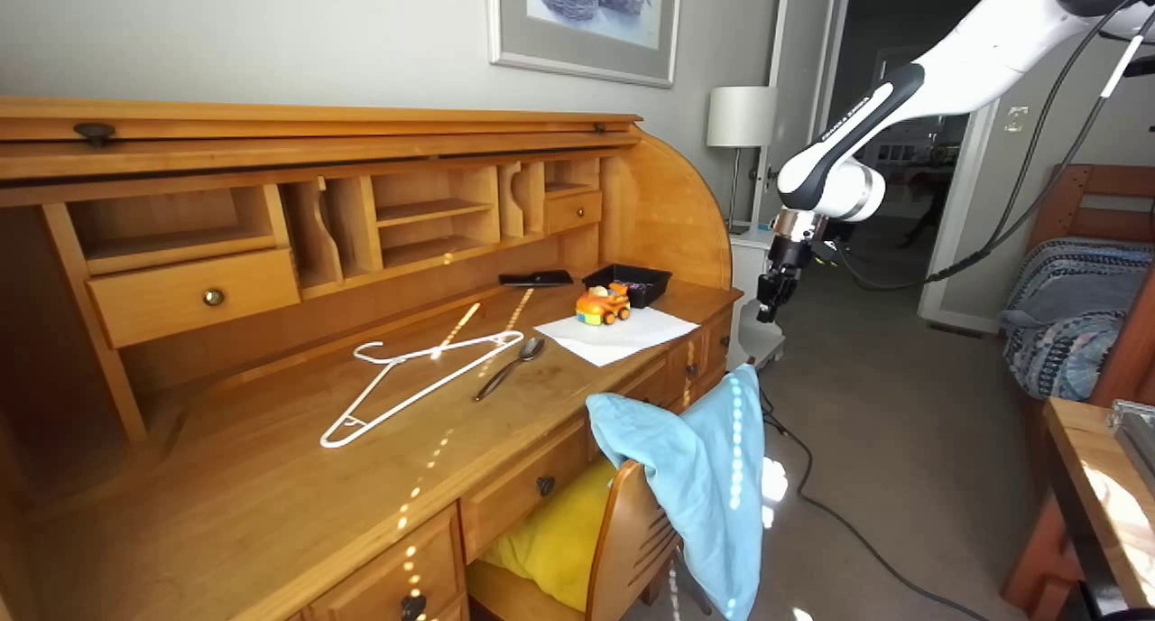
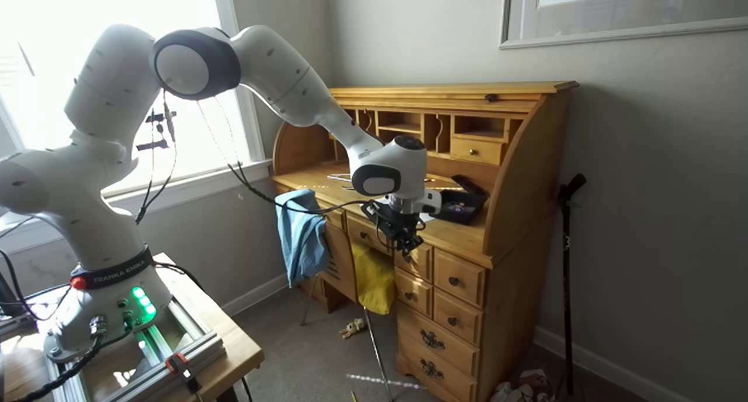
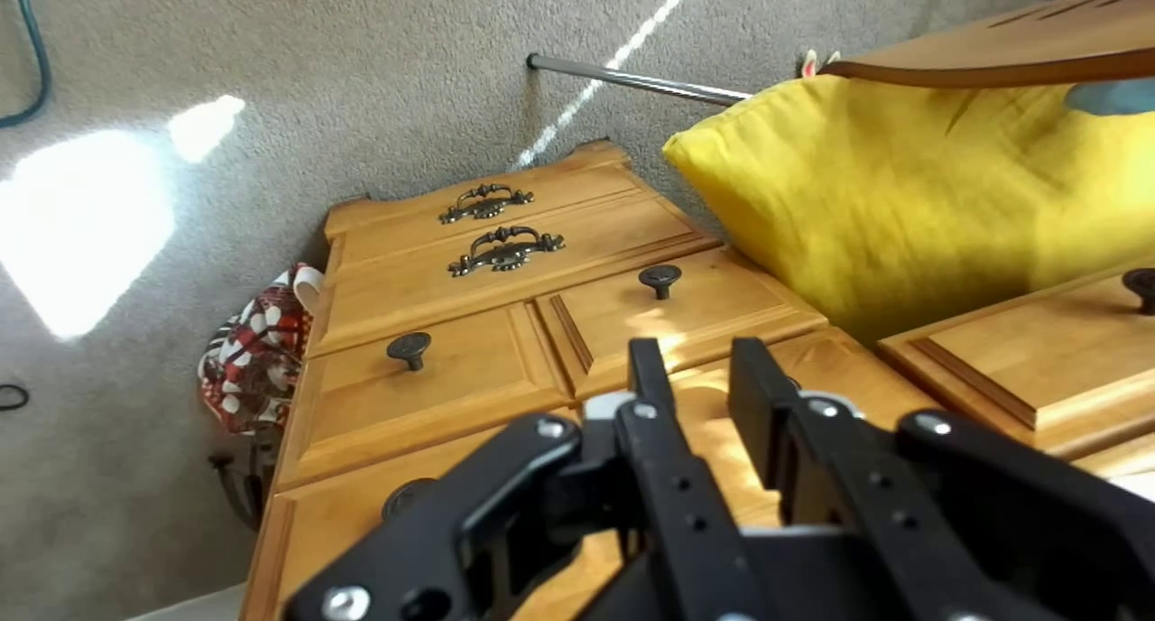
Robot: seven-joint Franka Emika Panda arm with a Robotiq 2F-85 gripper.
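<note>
My gripper [image 1: 769,303] is open and empty, pointing down beyond the right end of a wooden roll-top desk [image 1: 217,504]. It also shows in an exterior view [image 2: 408,244] in front of the desk's drawers. In the wrist view the two black fingers [image 3: 696,346] stand apart with a gap, over the drawer fronts [image 3: 451,395]. An orange toy car [image 1: 603,305] sits on white paper [image 1: 623,343], beside a black tray [image 1: 651,287]. A dark-handled spoon [image 1: 510,368] and a white hanger [image 1: 429,391] lie on the desktop. The car is hidden in an exterior view behind the arm.
A chair [image 1: 623,540] with a light blue cloth [image 1: 695,458] and a yellow cushion [image 2: 374,279] stands at the desk. A flat black object [image 1: 537,279] lies behind the paper. A small toy [image 2: 352,328] lies on the floor. A cane [image 2: 566,273] leans by the wall.
</note>
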